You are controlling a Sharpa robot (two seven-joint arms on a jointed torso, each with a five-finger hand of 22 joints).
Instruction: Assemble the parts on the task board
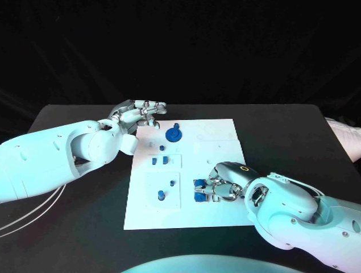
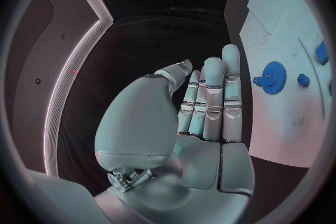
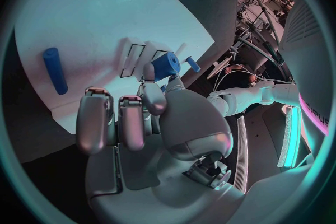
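At right hand: right hand (image 1: 219, 187) pinches blue block (image 3: 167, 64) over board (image 1: 221, 213), likely for seating.
Left hand: left hand (image 1: 139, 114) empty, fingers pressed together, parked beside board's far corner, clear of gear (image 1: 174, 135).
Peg: peg (image 3: 55, 70) lies loose beyond right fingertips.

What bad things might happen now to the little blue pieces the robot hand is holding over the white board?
The right hand pinches a small blue block only at its fingers, so the block might slip and fall onto the task board. Other blue parts sit right beside that hand, so it could knock them. The left hand is open near the blue gear and might bump it.
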